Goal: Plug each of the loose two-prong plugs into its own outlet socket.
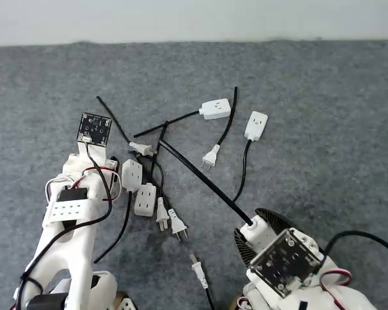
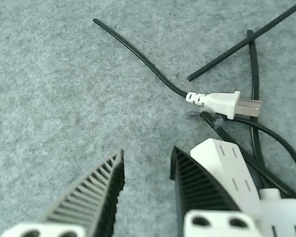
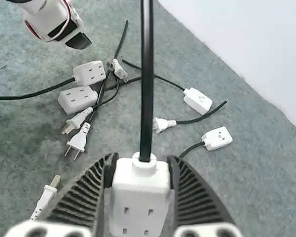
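My right gripper [image 3: 140, 165] pinched a white outlet socket [image 3: 138, 200] by its sides, leaving the slots free for a plug. My left gripper [image 2: 147, 155] hung spread near a loose two-prong plug [image 2: 219, 102] on the carpet [image 2: 49, 98].

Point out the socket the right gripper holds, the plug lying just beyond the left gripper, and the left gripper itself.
held socket [image 3: 139, 190], right wrist view, white body between the fingers.
plug [image 2: 218, 102], left wrist view, white body behind the prongs.
left gripper [image 2: 148, 151], left wrist view, midway between the open fingertips.
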`<state>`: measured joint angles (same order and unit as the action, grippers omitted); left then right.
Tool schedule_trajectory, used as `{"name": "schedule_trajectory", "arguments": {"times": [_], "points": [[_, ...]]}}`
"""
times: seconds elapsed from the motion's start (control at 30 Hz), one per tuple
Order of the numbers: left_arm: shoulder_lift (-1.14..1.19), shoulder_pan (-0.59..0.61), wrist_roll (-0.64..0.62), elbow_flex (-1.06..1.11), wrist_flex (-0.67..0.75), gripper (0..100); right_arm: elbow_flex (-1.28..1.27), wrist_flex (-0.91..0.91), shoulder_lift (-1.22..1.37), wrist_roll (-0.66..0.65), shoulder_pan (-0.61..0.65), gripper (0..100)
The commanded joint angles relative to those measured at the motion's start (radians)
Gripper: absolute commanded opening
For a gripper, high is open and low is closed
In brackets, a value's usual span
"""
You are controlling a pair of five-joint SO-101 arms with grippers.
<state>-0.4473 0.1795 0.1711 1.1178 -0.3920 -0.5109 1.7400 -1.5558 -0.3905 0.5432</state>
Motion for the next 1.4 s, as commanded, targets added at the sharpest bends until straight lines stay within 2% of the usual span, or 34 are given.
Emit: {"name": "schedule_trajectory", "arguments": {"times": [0.0,0.13,0.2,0.27,0.33,0.47,0.5,0.53,0.63,0.73,1.0,1.13,1.37], "points": [[-0.008,0.002,0.008,-0.004,0.031,16,-0.015,-0.107,0.05,-0.02,-0.022,0.9],[-0.008,0.0,0.008,-0.004,0.031,16,0.037,-0.475,0.317,-0.034,-0.248,0.8],[-0.008,0.0,0.008,-0.004,0.031,16,0.15,-0.662,0.555,-0.029,-0.381,0.8],[-0.008,0.0,0.008,-0.004,0.031,16,0.361,-0.754,0.852,-0.018,-0.487,2.8],[-0.008,0.0,0.008,-0.004,0.031,16,0.658,-0.656,1.147,-0.044,-0.538,14.4],[-0.008,0.0,0.008,-0.005,0.031,16,1.373,-0.056,1.606,0.006,-0.533,53.6],[-0.008,-0.002,0.008,-0.005,0.031,16,1.533,0.068,1.682,0.015,-0.512,57.6],[-0.008,-0.002,0.008,-0.007,0.031,16,1.634,0.071,1.741,0.032,-0.501,57.6],[-0.008,-0.002,0.008,-0.004,0.031,16,1.646,0.062,1.718,0.028,-0.521,48.0],[-0.008,-0.002,0.008,-0.004,0.031,16,1.513,0.061,1.618,0.021,-0.479,40.4],[-0.008,-0.002,0.008,-0.004,0.031,16,1.275,0.007,1.442,-0.005,-0.417,40.0],[-0.008,-0.002,0.008,-0.004,0.031,16,1.212,-0.062,1.465,-0.006,-0.475,39.8],[-0.008,-0.002,0.008,-0.004,0.031,16,1.174,-0.237,1.675,-0.035,-0.677,39.8]]}}
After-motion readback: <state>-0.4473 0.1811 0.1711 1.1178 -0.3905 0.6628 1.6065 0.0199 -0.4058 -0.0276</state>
